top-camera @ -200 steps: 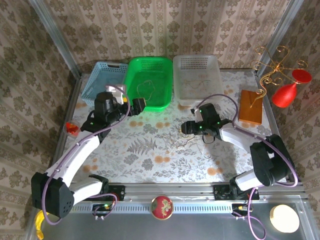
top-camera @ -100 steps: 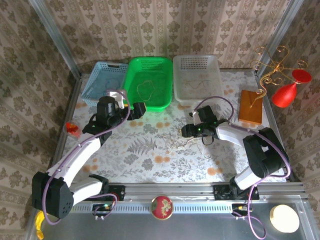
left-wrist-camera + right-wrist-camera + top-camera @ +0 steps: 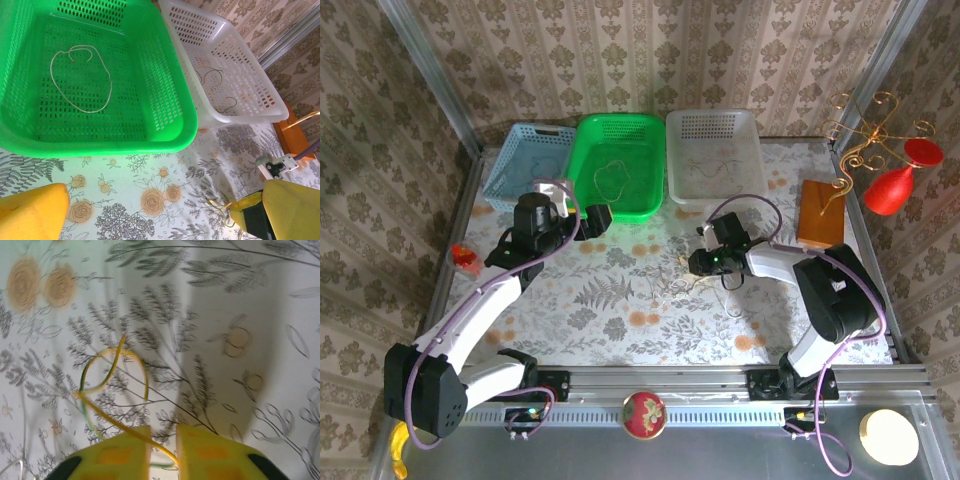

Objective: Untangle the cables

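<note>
The table (image 3: 620, 315) is covered with a pale cloth printed with grey fern leaves and orange roses. The walls around it carry a beige wallpaper (image 3: 620, 60) with a repeated ornament, and metal posts stand in the back corners. At the far edge three baskets stand side by side: a blue basket (image 3: 525, 160), a green basket (image 3: 100, 145) and a white basket (image 3: 240, 117). To the right of them a wooden block (image 3: 822, 212) lies on the cloth, and past the table edge a red vase (image 3: 895, 185) is tilted beside a gold wire stand (image 3: 865, 130). A red ball (image 3: 643, 413) sits on the metal rail at the near side.

The right gripper (image 3: 162, 432) is low over the cloth near the middle of the table. Its two yellow fingers are pressed nearly together and they are closing on a yellow cable (image 3: 110, 416), which runs into the thin slit between them and makes a loop on the cloth just in front. In the top view a small tangle (image 3: 670, 285) of thin cords lies just left of this gripper.

The left gripper (image 3: 155, 215) hovers in front of the green basket with its jaws released wide and nothing between them (one finger at each lower corner of its wrist view). A whitish cable (image 3: 111, 87) lies alone as an open loop on the floor of the green basket, and tan cords (image 3: 215, 75) lie in the white basket
</note>
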